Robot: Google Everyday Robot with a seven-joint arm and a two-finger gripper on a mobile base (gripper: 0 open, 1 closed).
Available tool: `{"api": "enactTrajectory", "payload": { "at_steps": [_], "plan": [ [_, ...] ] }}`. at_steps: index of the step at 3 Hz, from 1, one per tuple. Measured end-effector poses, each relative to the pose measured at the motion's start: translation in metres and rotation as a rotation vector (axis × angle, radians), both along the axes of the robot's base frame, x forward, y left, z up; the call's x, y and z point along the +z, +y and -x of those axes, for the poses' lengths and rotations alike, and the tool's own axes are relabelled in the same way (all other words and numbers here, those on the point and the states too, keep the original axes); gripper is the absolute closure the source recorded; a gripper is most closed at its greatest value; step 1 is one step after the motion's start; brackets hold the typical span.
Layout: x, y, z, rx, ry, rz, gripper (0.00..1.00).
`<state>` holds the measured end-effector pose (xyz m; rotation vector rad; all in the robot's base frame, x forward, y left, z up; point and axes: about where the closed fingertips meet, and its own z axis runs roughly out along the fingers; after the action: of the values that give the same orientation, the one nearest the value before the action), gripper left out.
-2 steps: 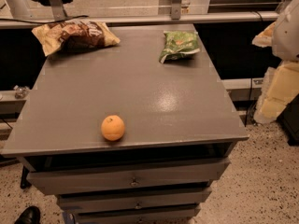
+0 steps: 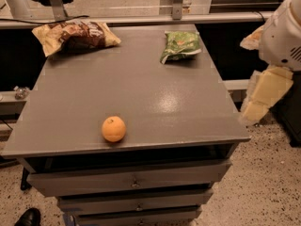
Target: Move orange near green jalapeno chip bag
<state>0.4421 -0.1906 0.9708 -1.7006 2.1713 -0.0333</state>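
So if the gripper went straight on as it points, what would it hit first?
Likely the floor: the gripper hangs off the right edge of the table, pointing down-left. Depth is unclear, so it might clip that edge.

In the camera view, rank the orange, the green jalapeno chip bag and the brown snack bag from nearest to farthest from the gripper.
The gripper hangs off the right side of the table.
1. green jalapeno chip bag, at the back right of the tabletop.
2. orange, at the front, left of centre.
3. brown snack bag, at the back left corner.
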Motion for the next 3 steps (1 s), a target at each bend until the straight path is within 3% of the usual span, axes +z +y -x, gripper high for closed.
{"api": "enactTrajectory", "payload": {
  "at_steps": [3],
  "plan": [
    [-0.034,0.113,-0.008,0.088,0.015,-0.412,0.00]
  ]
}}
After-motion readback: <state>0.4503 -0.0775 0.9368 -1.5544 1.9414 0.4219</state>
